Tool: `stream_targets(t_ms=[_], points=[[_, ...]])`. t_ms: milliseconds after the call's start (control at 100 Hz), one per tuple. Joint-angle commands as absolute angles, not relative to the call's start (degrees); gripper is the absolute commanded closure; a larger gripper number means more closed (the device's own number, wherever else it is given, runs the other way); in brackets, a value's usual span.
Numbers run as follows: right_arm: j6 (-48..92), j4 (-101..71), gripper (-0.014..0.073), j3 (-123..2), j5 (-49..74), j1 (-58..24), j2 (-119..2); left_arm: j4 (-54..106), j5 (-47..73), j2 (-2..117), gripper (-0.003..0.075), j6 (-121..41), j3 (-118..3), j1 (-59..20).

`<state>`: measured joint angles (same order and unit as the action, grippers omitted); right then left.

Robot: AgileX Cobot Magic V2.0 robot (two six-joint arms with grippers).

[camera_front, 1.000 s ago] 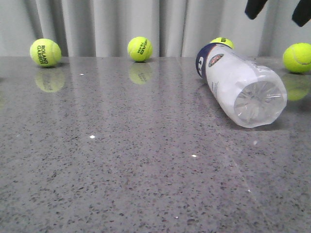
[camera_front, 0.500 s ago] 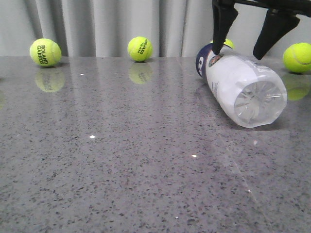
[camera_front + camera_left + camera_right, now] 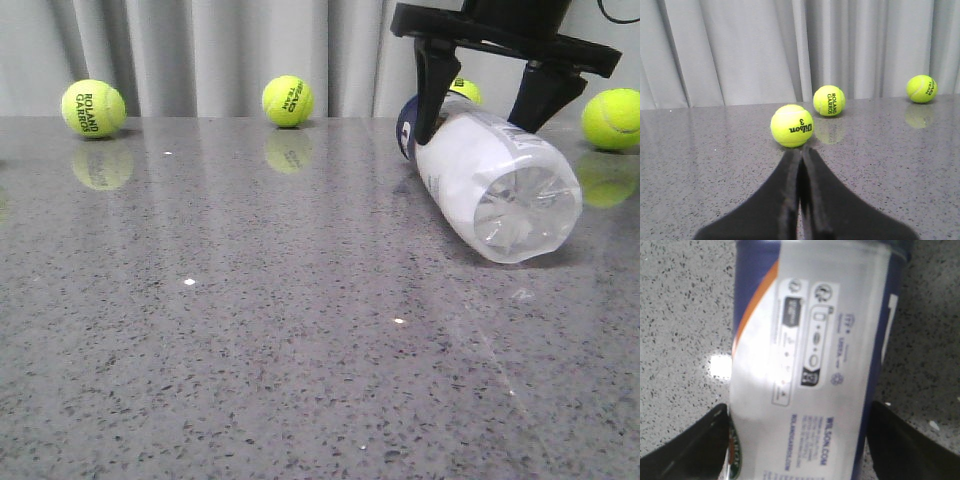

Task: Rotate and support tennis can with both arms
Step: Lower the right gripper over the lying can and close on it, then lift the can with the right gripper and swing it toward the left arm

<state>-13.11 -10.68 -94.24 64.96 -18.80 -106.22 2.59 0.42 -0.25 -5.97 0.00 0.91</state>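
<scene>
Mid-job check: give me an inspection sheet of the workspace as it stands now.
Surface: grey speckled table, glossy, reflecting the balls.
Job's things: tennis can lying on its side, ribbed clear base toward the camera.
Clutter: tennis balls at far left, centre back, far right, one behind the can; a Wilson ball ahead of the left gripper.
Grippers: right gripper open, one finger either side of the can; contact unclear. Left gripper shut, holding nothing.
Cables: one dark cable at the top right corner.
Surroundings: grey curtain behind.
</scene>
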Motion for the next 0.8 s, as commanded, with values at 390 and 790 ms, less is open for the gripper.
stream_targets(t_ms=[390,790], points=[[-12.94,-10.33,0.0215,-95.59,63.95,-18.81,-106.20,2.66,-4.03,-2.08,0.0740,-5.48,2.49,0.94],[3.34,-10.33,0.0317,-107.04,69.92,-21.13,-106.20,2.66,-4.03,-2.08,0.0740,-5.48,2.49,0.94]])
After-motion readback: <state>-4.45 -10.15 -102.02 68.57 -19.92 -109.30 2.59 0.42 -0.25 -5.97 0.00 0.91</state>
